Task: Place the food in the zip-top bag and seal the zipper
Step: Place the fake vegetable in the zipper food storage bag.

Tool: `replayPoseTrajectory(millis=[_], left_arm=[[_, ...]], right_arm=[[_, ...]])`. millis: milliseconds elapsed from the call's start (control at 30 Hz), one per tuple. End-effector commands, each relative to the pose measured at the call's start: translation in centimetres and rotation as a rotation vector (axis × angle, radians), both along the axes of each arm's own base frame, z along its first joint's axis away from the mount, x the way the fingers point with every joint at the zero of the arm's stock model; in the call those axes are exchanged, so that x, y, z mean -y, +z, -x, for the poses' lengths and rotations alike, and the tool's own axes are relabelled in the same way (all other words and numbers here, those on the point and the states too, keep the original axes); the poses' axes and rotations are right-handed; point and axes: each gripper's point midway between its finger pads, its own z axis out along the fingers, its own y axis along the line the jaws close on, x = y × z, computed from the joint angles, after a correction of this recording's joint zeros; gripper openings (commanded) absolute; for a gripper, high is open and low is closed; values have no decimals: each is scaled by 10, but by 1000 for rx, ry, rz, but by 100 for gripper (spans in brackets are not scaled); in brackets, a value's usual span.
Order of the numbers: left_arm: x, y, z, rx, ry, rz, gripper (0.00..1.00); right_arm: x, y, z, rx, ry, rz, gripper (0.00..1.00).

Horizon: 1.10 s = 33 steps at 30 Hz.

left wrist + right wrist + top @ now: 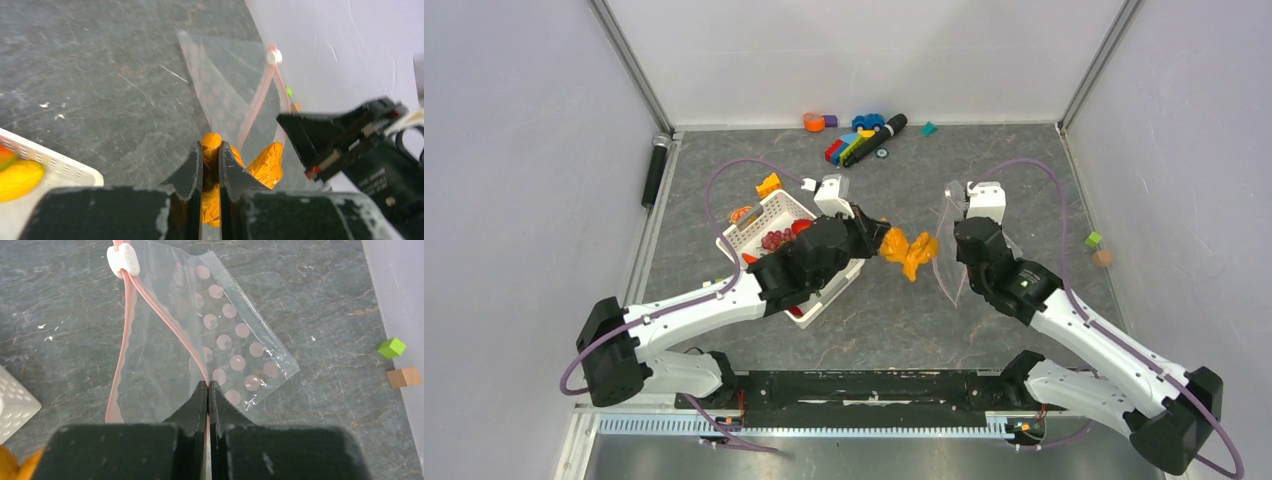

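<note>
My left gripper (884, 243) is shut on an orange toy food (909, 254) and holds it above the table, just left of the bag's mouth. In the left wrist view the jaws (210, 146) pinch the orange piece (267, 162). My right gripper (957, 238) is shut on the pink zipper strip (165, 320) and holds up the clear zip-top bag (235, 335) with pink dots. The jaws (208, 385) pinch one side of the mouth, which gapes open. The white slider (122, 260) sits at the far end. More food, with purple grapes (776, 239), lies in the white basket (764, 212).
Toy blocks and a car (859, 140) lie at the back. A black cylinder (656, 170) lies at the left edge. An orange block (769, 184) is behind the basket. A green cube (1093, 240) and a brown block (1103, 257) are by the right wall.
</note>
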Motion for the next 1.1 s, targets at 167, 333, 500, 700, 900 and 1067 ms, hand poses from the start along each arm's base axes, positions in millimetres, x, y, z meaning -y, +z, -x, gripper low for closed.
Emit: replayPoseTrajectory(millis=[167, 333, 500, 700, 900, 1067], left_arm=[[-3, 21, -38, -29, 310, 70, 2], [-17, 4, -54, -58, 469, -17, 2], [-7, -11, -60, -84, 485, -44, 2], [6, -22, -58, -117, 454, -35, 2], [26, -30, -52, -122, 352, -16, 2], [39, -33, -43, -104, 287, -30, 2]], right_arm=[[-18, 43, -9, 119, -145, -13, 0], [-38, 44, -9, 122, -95, -69, 0], [-61, 31, -4, 127, 12, -204, 0], [-79, 19, 0, 120, 83, -293, 0], [-81, 20, -2, 129, 88, -298, 2], [-86, 20, -2, 130, 106, -314, 2]])
